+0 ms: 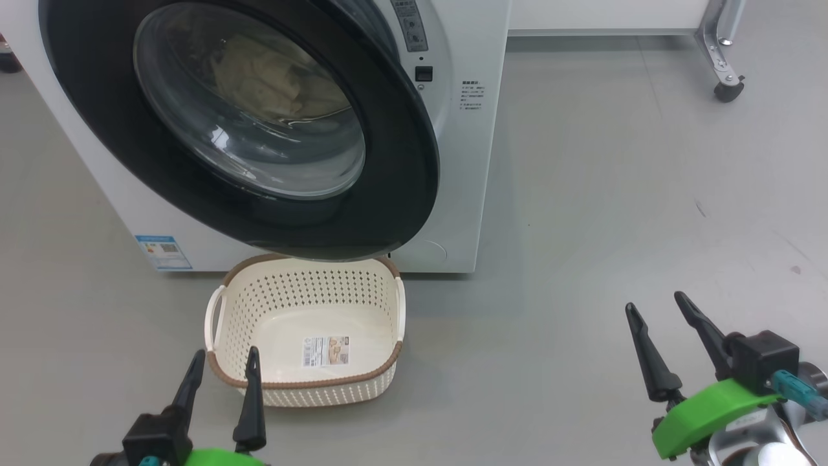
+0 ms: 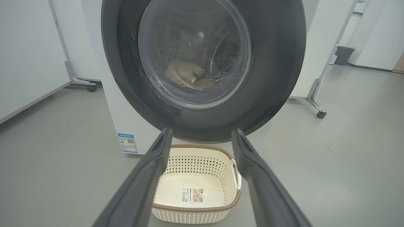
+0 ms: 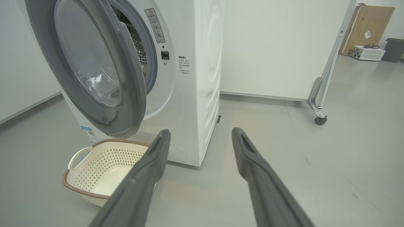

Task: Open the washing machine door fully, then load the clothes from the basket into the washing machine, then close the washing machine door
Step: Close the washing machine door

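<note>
The washing machine (image 1: 467,162) stands ahead, and the washing machine door (image 1: 404,168) hangs ajar, swung most of the way toward the opening. Through its glass bowl I see the clothes (image 1: 259,74) lying pale in the drum, and they also show in the left wrist view (image 2: 187,74). The basket (image 1: 323,391) sits on the floor below the door, holding just its label sticker. My left gripper (image 1: 225,355) is open at the basket's near left corner. My right gripper (image 1: 654,302) is open over bare floor to the right, apart from everything.
A white partition on a caster leg (image 1: 728,87) stands behind and to the right of the machine. Another partition leg (image 2: 91,87) stands at the far left. A cardboard box (image 3: 367,28) and a dark bin (image 3: 393,49) stand far off. Grey floor lies open to the right.
</note>
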Controlling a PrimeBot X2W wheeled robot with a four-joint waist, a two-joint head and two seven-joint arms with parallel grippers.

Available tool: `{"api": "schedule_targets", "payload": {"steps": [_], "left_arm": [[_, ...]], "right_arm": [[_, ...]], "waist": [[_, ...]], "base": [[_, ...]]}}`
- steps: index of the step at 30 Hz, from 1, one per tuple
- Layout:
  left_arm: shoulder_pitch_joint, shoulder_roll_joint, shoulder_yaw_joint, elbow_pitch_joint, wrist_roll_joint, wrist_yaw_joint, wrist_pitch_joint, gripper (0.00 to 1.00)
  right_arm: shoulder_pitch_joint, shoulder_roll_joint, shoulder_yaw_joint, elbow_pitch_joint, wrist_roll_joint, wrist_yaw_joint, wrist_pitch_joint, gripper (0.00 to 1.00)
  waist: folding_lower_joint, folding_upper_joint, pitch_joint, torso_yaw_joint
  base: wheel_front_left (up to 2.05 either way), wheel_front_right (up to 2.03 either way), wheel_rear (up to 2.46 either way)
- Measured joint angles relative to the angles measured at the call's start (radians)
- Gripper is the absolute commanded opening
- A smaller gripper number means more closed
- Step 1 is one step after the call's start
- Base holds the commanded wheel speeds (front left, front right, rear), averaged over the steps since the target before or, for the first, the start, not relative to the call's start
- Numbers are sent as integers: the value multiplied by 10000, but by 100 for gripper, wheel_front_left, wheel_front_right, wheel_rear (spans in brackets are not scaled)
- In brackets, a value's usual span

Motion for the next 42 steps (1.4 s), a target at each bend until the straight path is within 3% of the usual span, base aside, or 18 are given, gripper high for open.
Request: {"api": "schedule_targets", "payload": {"steps": [8, 9, 10, 12, 13, 33, 42], "left_arm": [[-2, 19, -27, 6, 2, 6, 0, 100], [-2, 19, -27, 6, 2, 6, 0, 100], [-3, 23, -31, 6, 2, 6, 0, 100], [-4, 31, -38, 4, 2, 8, 0, 100], [-5, 36, -42, 4, 2, 8, 0, 100], [-641, -36, -332, -96, 265, 10, -4, 100], [-1069, -291, -410, 58, 368, 0, -88, 100]], "right_arm": [[0, 0, 6, -4, -27, 0, 0, 100], [0, 0, 6, -4, -27, 0, 0, 96], [0, 0, 6, -4, -27, 0, 0, 58], [0, 0, 6, -4, -27, 0, -2, 15], [0, 0, 2, -4, -25, 0, -2, 0], [-953, -4, -117, 290, -119, 0, -104, 0], [-2507, -119, 911, 708, -90, 0, -290, 0]], "waist": [[0, 0, 50, -10], [0, 0, 50, -10], [0, 0, 60, -3], [0, 0, 87, 15], [1, 0, 97, 24], [1, 0, 788, 792], [2, 0, 1068, 1541]], "base": [[0, 0, 0], [0, 0, 0], [0, 0, 0], [0, 0, 0], [0, 0, 0], [0, 0, 0], [0, 0, 0]]}}
